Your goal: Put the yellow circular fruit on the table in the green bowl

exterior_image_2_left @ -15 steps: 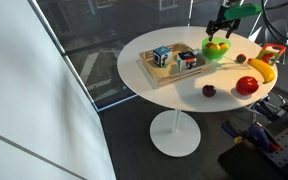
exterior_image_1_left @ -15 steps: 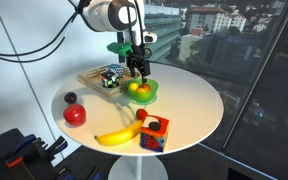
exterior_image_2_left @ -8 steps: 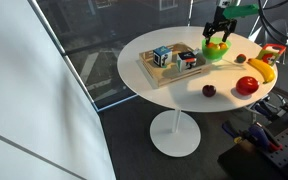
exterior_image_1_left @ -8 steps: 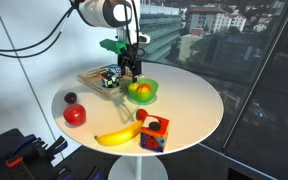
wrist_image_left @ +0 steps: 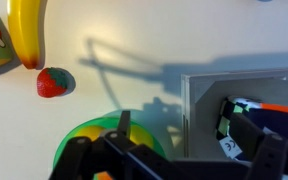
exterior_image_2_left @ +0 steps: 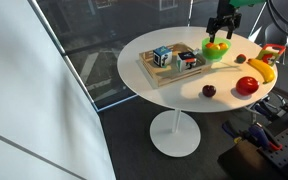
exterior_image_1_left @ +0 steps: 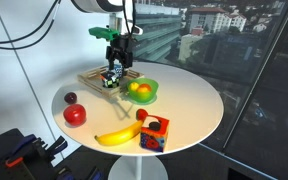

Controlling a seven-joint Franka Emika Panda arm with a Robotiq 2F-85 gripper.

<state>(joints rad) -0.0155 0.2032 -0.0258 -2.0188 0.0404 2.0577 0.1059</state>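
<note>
The yellow circular fruit (exterior_image_1_left: 136,89) lies inside the green bowl (exterior_image_1_left: 150,96), next to an orange fruit, on the round white table (exterior_image_1_left: 189,110). It shows in both exterior views, with the fruit (exterior_image_2_left: 212,44) in the bowl (exterior_image_2_left: 215,54) on the table (exterior_image_2_left: 174,95). My gripper (exterior_image_1_left: 117,58) is open and empty, raised above the table between the bowl and the wooden tray; it also shows from the far side (exterior_image_2_left: 220,27). In the wrist view the bowl (wrist_image_left: 79,142) sits at the lower left and my open fingers (wrist_image_left: 174,165) fill the bottom edge.
A wooden tray (exterior_image_1_left: 92,80) with patterned cubes stands beside the bowl. A red apple (exterior_image_1_left: 75,115), a dark plum (exterior_image_1_left: 70,98), a banana (exterior_image_1_left: 119,134), a strawberry (exterior_image_1_left: 141,115) and a colourful cube (exterior_image_1_left: 154,133) lie near the table's front.
My gripper has risen from the green bowl and shifted toward the tray. The yellow fruit stays in the bowl.
</note>
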